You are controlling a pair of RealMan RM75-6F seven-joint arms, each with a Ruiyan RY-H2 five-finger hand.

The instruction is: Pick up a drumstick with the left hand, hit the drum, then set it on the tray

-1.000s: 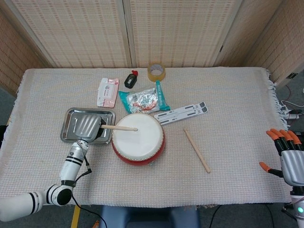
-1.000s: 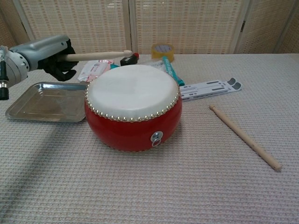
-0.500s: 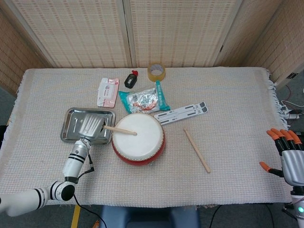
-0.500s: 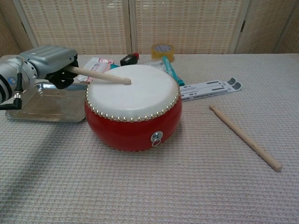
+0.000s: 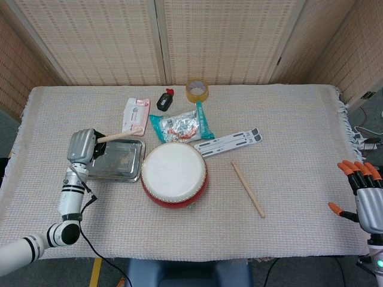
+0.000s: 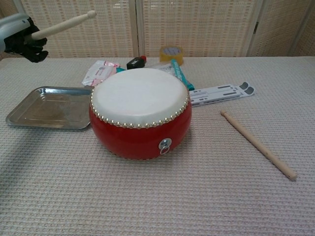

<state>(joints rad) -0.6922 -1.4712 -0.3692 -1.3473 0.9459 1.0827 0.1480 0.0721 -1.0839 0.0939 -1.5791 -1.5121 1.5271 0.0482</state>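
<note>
One drumstick (image 5: 119, 135) is gripped in the left hand (image 5: 81, 145), raised above the tray (image 5: 133, 170), with the drum (image 5: 174, 174) to its right. Right hand (image 5: 366, 197) empty, fingers spread.

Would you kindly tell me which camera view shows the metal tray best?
The chest view: the tray lies mostly unobstructed, its bare inside visible. In the head view, the left robot hand and its held drumstick overlap the tray's far left corner.

No words or numbers are clear enough to read. The print on the snack bag (image 5: 181, 124) is too blurry.
</note>
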